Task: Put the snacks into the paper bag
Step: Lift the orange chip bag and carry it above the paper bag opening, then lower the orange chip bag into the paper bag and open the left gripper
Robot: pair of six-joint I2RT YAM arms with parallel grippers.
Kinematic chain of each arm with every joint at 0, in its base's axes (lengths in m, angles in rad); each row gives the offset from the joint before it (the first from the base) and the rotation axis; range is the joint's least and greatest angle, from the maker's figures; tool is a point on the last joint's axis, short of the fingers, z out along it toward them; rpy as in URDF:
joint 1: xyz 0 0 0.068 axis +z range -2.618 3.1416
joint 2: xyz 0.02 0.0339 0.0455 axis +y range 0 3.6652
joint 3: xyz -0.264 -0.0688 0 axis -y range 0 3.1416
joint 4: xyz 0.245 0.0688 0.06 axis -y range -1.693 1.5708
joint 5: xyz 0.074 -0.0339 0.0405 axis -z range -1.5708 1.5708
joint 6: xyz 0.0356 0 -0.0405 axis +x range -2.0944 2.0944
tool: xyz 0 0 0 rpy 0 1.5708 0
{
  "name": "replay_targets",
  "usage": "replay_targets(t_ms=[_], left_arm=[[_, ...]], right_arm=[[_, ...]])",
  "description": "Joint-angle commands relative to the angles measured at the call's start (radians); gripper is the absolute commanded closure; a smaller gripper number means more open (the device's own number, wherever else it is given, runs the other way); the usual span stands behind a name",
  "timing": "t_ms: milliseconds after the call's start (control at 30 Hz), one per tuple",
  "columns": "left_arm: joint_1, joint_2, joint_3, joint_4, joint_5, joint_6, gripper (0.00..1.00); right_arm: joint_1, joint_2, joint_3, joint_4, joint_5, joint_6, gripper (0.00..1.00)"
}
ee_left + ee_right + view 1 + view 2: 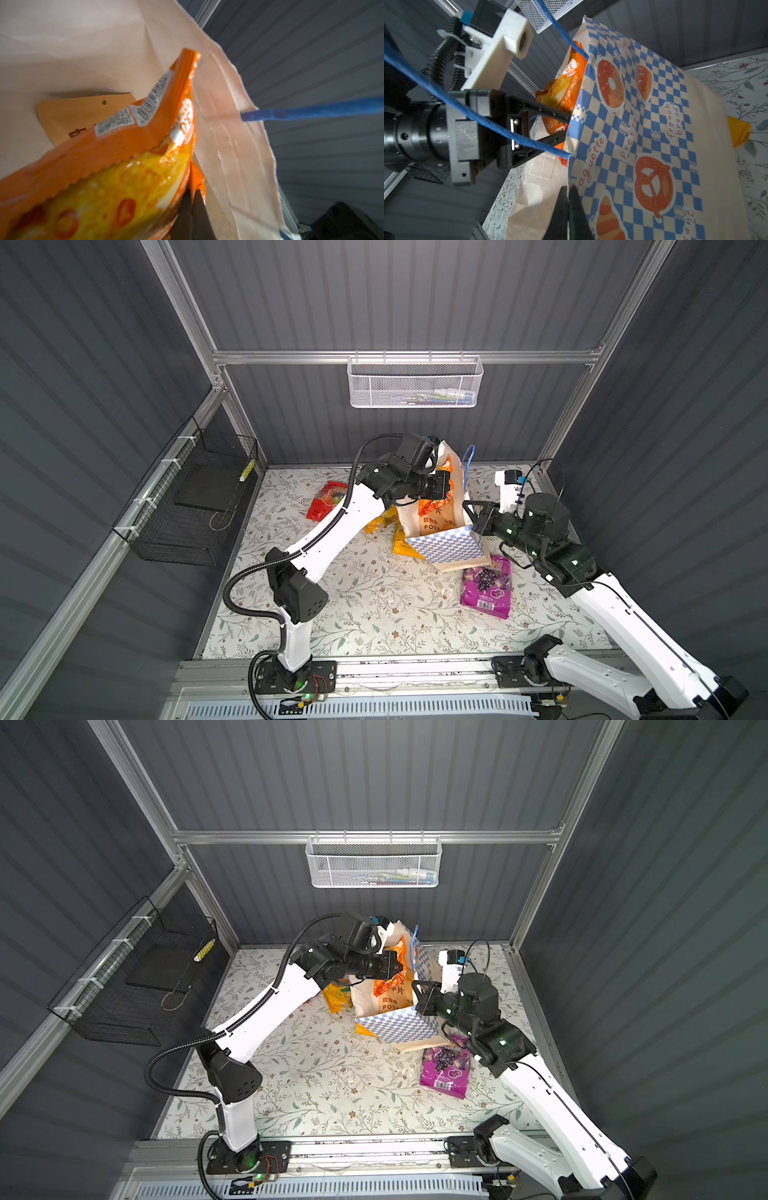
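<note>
the paper bag (444, 545) stood toward the back of the floral table (374, 614), between the two arms, with its mouth open upward. it was cream paper with a blue-and-white checkered band below the rim, printed with an orange doughnut, a pretzel and a croissant and the words "pretzel", "baguette" and "french bread", and it had a blue cord handle (467, 108) on each side. a large pale-orange pouch (440, 524) with chinese characters lay inside against the far wall. above it, half in the mouth, hung a glossy dark orange packet (124, 166) with a yellow picture and a white barcode label. the left gripper (446, 487) reached in from the left, its jaws clamped on that packet. the right gripper (568, 191) had its fingers pressed together on the bag's rim at the right-hand side. two yellow-orange packets (380, 522) lay just beside the bag's left foot, partly hidden by it. a purple packet (486, 587) lay just beside its front right corner, under the right arm. a red packet (326, 499) lay well apart to the left.
</note>
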Motion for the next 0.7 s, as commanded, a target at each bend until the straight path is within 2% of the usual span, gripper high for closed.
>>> replay_targets(t_ms=[0, 267, 533, 633, 667], left_arm=[[0.002, 0.064, 0.069, -0.014, -0.024, 0.039, 1.00], [0.008, 0.204, 0.211, -0.064, -0.076, 0.067, 1.00], [0.038, 0.299, 0.242, -0.034, -0.027, 0.045, 0.99], [0.061, 0.312, 0.266, -0.048, 0.018, 0.016, 0.72], [0.062, 0.299, 0.269, -0.048, 0.022, 0.016, 0.60]], right_arm=[[-0.004, -0.009, 0.004, 0.019, -0.015, 0.005, 1.00], [-0.003, -0.024, 0.003, 0.010, -0.025, 0.001, 1.00], [-0.003, -0.029, 0.007, -0.001, -0.006, -0.003, 1.00], [-0.004, -0.027, 0.010, -0.005, 0.016, -0.003, 1.00], [-0.004, -0.026, 0.010, -0.004, 0.020, -0.003, 1.00]])
